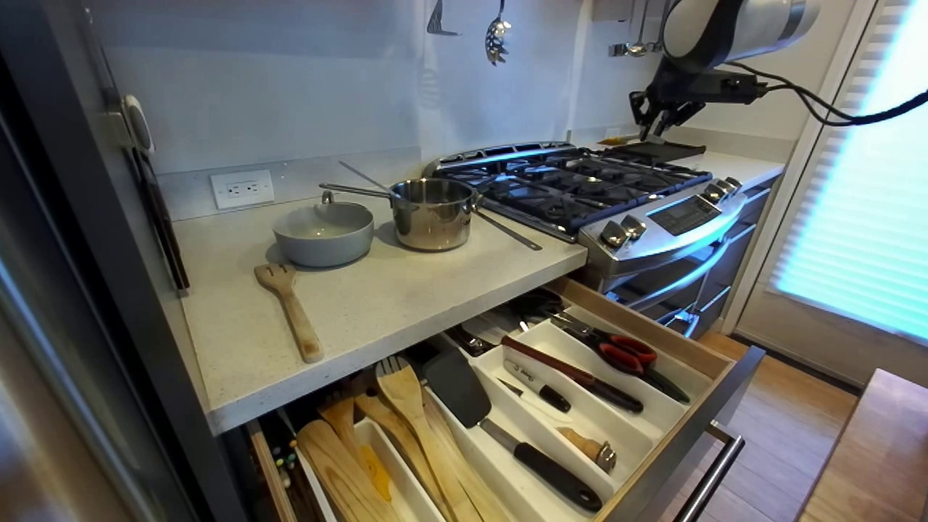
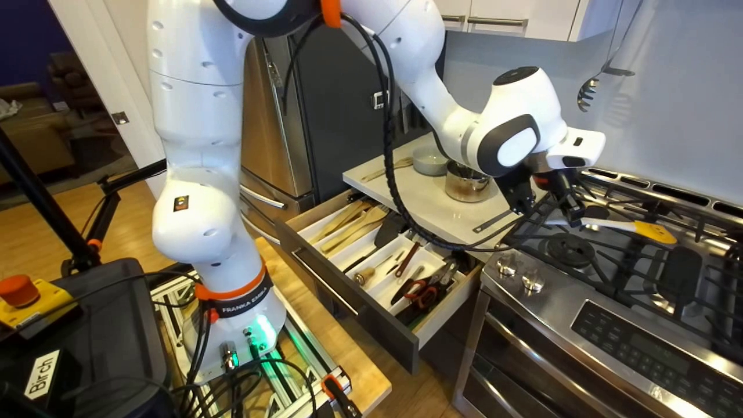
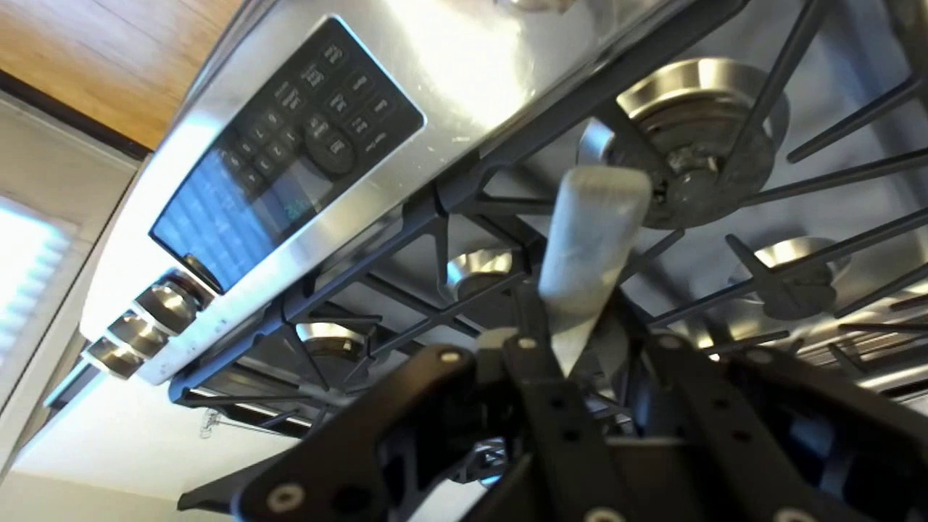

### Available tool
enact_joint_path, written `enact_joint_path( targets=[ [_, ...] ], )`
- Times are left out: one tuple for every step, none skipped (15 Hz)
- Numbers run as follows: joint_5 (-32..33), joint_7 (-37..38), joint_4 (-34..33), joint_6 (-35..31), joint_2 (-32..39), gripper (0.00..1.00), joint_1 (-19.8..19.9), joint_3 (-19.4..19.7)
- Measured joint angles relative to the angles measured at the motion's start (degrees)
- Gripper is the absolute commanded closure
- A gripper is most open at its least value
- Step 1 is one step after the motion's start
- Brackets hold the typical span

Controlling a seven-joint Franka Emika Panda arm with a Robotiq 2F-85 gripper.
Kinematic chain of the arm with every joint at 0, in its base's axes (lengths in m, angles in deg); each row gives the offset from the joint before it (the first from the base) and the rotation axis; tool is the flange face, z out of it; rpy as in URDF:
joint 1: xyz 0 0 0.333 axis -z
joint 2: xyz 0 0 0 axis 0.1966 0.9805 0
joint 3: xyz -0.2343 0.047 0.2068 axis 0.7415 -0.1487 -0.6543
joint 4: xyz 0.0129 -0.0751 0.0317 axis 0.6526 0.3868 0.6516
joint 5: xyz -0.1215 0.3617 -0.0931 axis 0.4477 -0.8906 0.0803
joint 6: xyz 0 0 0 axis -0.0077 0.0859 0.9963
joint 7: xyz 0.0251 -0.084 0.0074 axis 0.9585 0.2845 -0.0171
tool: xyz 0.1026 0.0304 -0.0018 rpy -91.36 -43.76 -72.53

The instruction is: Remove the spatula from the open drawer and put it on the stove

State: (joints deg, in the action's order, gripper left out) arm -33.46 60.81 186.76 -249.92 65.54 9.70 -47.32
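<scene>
The spatula (image 2: 612, 224) is out of the drawer (image 2: 380, 334) and over the stove (image 2: 537, 310): removal appears complete; release remains. It has a white handle (image 3: 596, 239) and a yellow-orange blade (image 2: 656, 232). The gripper (image 3: 578, 344) pinches the handle. Contact with the grates (image 3: 462, 183) cannot be confirmed.

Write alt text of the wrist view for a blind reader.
A pale, bar-shaped spatula handle shows between the fingers of the black end effector, over a stainless-steel gas stove with black metal grates and a dark rectangular control panel.
</scene>
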Motion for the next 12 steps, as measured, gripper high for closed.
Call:
enact_joint_path(
  targets=[
    [0.58, 1.71, -3.56, 0.66, 3.02, 0.94, -1.21, 0.69],
    [0.65, 2.84, -7.08, 1.68, 5.79, 0.94, -2.39, 1.07],
    [0.65, 3.84, -10.45, 2.87, 8.37, 0.94, -3.55, 1.19],
    [-0.27, 4.09, -13.68, 4.06, 11.07, 0.94, -5.29, 1.78],
    [-1.36, 4.09, -16.46, 5.12, 13.59, 0.52, -7.33, 2.87],
    [-2.73, 4.02, -19.01, 6.37, 15.97, 0.51, -8.90, 3.45],
    [-4.00, 3.84, -21.29, 8.29, 18.09, 0.46, -10.05, 3.57],
    [-4.88, 3.82, -23.17, 9.92, 19.91, 0.38, -10.97, 3.67],
    [-5.65, 3.81, -24.52, 10.93, 21.38, 0.31, -11.61, 3.75],
    [-6.50, 3.72, -25.18, 11.32, 22.33, 0.22, -12.06, 3.75],
    [-7.40, 3.48, -24.96, 11.34, 22.53, 0.15, -12.34, 3.67],
    [-8.29, 2.94, -24.15, 11.34, 22.10, 0.08, -12.52, 3.53]
  ],
)
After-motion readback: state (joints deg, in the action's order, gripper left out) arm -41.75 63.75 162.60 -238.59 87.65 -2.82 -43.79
